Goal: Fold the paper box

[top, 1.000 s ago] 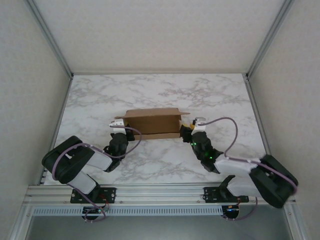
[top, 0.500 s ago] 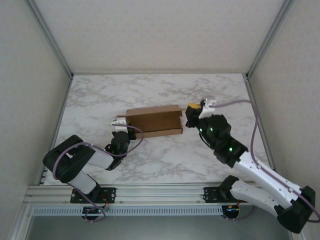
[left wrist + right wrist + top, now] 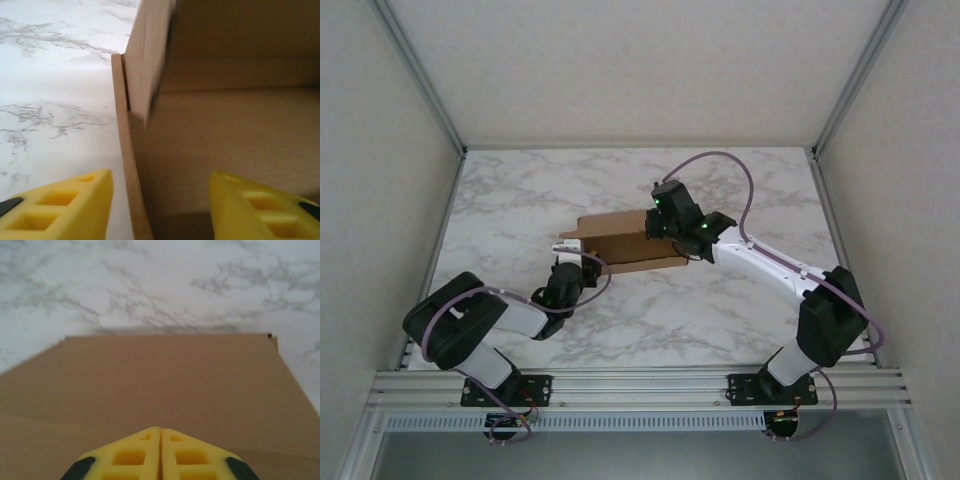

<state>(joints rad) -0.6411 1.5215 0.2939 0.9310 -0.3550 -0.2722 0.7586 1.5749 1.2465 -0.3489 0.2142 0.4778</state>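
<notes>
**A:** While the paper box (image 3: pixel 625 245) sits near the middle of the tabletop (image 3: pixel 740 190), a little toward its left edge, what are the left fingers (image 3: pixel 75 200) doing?

**B:** They're spread apart, straddling the thin edge of the box's left end, one yellow finger on each side.

**A:** And the right fingers (image 3: pixel 137 452)?

**B:** They're pressed together with nothing between them, over a flat brown panel at the box's far side. I can't tell whether they're touching it.
</notes>
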